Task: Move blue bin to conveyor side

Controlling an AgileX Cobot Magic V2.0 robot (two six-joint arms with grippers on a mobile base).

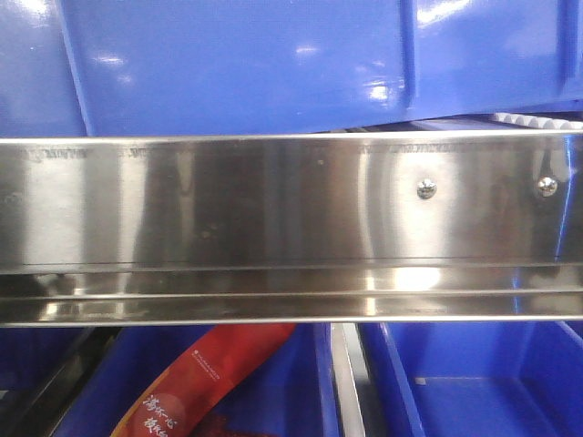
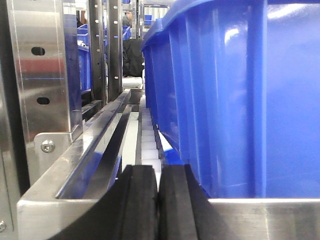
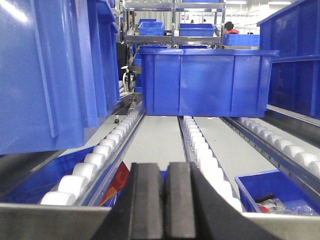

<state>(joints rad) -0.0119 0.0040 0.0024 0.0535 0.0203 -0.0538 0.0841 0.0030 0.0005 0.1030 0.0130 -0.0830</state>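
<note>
- Blue glossy plastic: the blue bin [image 1: 237, 64] is filling the top of the front view, sitting above and behind the stainless-steel rail [image 1: 273, 209].
- Rail is spanning the whole frame, carrying two screws [image 1: 426, 188] toward its right end.
- Left hand [image 2: 158, 200]: black fingers are pressing together, gripping nothing. The bin's ribbed side wall is rising just beside it on the right and stretching away ahead. Whether the two are touching cannot be told.
- Right hand [image 3: 164, 200]: fingers are likewise pressing together on nothing. The bin's wall is looming close on its left.
- Bin is therefore lying between the two hands, flanked by both and held by neither.
- White rollers [image 3: 100, 155] are running away from the right hand in rows.
- Second blue bin [image 3: 207, 82] is standing across the rollers farther down, well apart from the hand.
- Red printed packet [image 1: 209, 382] is lying in a lower blue bin [image 1: 301, 391] beneath the rail.
</note>
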